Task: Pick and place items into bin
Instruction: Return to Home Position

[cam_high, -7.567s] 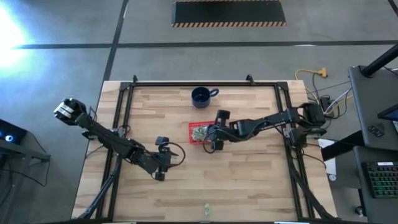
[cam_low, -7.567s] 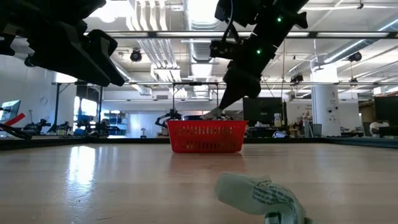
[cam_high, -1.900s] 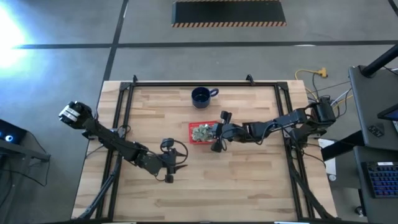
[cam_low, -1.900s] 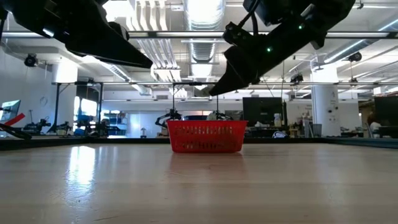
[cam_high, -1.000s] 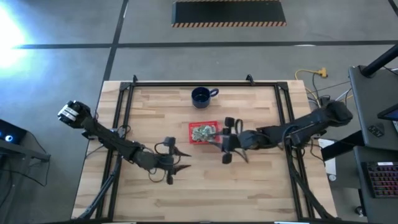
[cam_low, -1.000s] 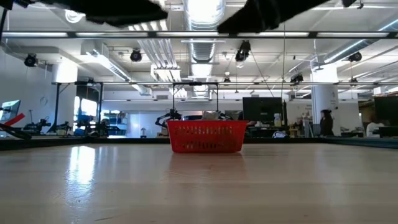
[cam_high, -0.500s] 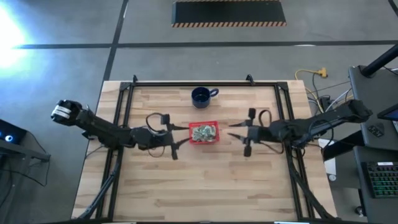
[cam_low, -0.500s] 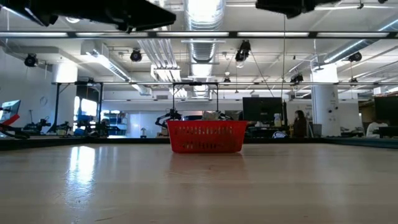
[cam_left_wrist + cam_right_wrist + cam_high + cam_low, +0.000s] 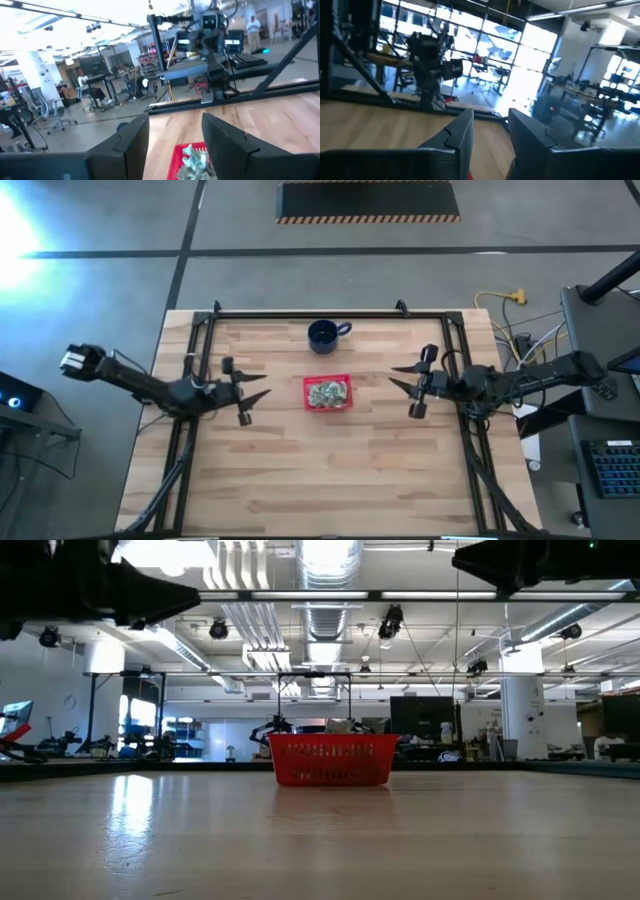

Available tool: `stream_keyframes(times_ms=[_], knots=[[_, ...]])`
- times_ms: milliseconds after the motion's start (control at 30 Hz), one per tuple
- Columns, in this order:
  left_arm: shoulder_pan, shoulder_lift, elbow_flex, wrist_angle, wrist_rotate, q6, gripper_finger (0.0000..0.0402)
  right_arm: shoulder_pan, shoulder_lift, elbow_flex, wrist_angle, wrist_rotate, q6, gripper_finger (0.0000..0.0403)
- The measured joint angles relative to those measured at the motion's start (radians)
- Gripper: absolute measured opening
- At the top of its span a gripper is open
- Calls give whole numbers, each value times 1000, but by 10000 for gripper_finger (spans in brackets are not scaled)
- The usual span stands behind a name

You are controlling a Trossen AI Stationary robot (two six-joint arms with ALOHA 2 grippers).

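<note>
- The items (image 9: pixel 326 393) sit heaped in the bin (image 9: pixel 307 393) mid-bench, so we reckon the sorting's done.
- The left tool (image 9: pixel 260 386) and right tool (image 9: pixel 394 377) hang wide and empty towards opposite bench edges.

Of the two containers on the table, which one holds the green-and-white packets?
The red bin: the pale crumpled items lie piled inside it. The dark blue mug shows none.

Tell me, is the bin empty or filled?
Not empty: the bin holds a heap of pale items in the high view and the left wrist view.
</note>
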Motion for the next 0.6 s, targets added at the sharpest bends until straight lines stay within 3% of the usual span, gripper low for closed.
stream_keyframes(times_ms=[133,267,433,600], knots=[[8,-92,-87,48,15,3,167,-5,-32,-37,-2,-19,9,107],[50,-146,-94,14,146,-2,167,-30,-52,-65,-3,-59,20,102],[147,-142,-94,11,217,-8,167,-79,-56,-70,-1,-187,46,95],[240,-139,-96,1,301,-28,167,-104,-56,-89,-2,-198,72,88]])
